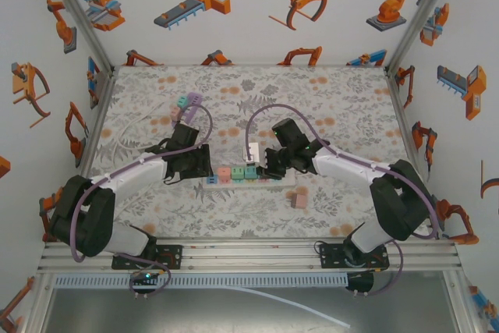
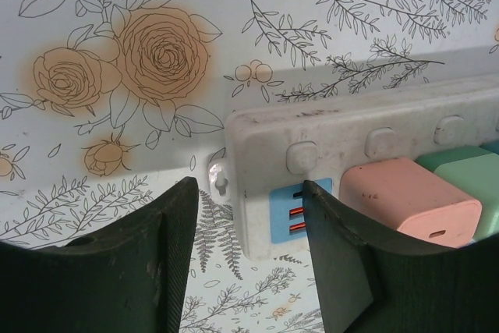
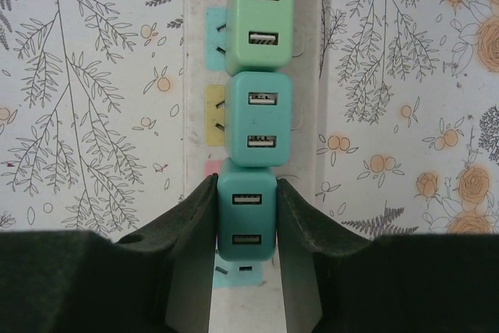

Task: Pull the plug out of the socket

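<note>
Plug, teal USB charger: sits in white power strip, last in a row, touching a sea-green charger, mint charger beyond. Clamped on both flanks by right gripper, pads flat against its sides. Power strip: lies mid-way across the table, parallel to the near edge and closer to it than to the far one. Left gripper: stands parted astride the strip's left end, one finger over a blue socket beside a pink charger, the other just off the end
</note>
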Robot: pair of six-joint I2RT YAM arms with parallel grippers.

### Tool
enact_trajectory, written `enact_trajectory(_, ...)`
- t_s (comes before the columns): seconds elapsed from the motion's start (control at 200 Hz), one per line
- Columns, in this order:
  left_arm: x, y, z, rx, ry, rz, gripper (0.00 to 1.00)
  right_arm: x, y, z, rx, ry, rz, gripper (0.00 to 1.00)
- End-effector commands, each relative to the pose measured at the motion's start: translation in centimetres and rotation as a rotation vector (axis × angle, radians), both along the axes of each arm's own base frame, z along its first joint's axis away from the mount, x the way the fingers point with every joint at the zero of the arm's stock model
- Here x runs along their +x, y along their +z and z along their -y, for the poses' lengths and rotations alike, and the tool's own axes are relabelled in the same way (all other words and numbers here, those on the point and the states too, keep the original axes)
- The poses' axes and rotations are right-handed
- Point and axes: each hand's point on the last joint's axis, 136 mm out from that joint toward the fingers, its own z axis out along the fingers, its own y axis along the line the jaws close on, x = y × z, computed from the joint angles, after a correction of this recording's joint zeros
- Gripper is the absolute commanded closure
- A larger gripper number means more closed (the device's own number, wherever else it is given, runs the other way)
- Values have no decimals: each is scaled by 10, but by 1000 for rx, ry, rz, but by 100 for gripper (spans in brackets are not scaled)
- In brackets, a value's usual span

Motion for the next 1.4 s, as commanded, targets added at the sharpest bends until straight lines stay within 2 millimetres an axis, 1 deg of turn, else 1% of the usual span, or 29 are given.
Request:
enact_trajectory(0.0, -27, -39, -29, 171, 5, -109, 45, 9, 36, -17, 90, 24, 63, 89)
enact_trajectory(0.145, -27, -39, -31, 182, 4, -106, 45, 10, 40, -16, 90, 19, 72, 89)
enact_trajectory(0.29, -25, -34, -29, 177, 2, -93, 46, 9, 43, -14, 84, 15, 72, 90)
enact_trajectory(0.421, -23, -28, -26, 166, -4, -81, 46, 8, 52, -12, 99, 4, 83, 90)
enact_trajectory(0.631, -14, -10, -17, 133, -15, -43, 45, 6, 67, -6, 126, -50, 91, 90)
enact_trajectory(0.741, -8, 6, -9, 98, -34, -4, 46, 4, 79, -2, 155, -90, 93, 90)
enact_trajectory(0.816, -4, 20, -4, 76, -53, 37, 44, 6, 91, 2, 185, -163, 74, 90)
enact_trajectory(0.881, -2, 31, -1, 57, -56, 69, 44, 8, 106, 5, 230, -243, 36, 90)
enact_trajectory(0.981, 1, 48, 2, 30, -64, 115, 42, 14, 129, 13, 335, -441, -86, 93)
enact_trajectory(1.086, 1, 69, 6, -14, -79, 168, 41, 23, 146, 26, 475, -679, -255, 94)
enact_trajectory(1.197, -3, 94, 11, -67, -114, 235, 40, 28, 149, 45, 573, -900, -418, 94)
enact_trajectory(1.327, -15, 127, 20, -134, -205, 336, 39, 25, 146, 58, 670, -1049, -584, 93)
enact_trajectory(1.397, -25, 145, 27, -171, -277, 395, 38, 23, 139, 66, 723, -1128, -660, 93)
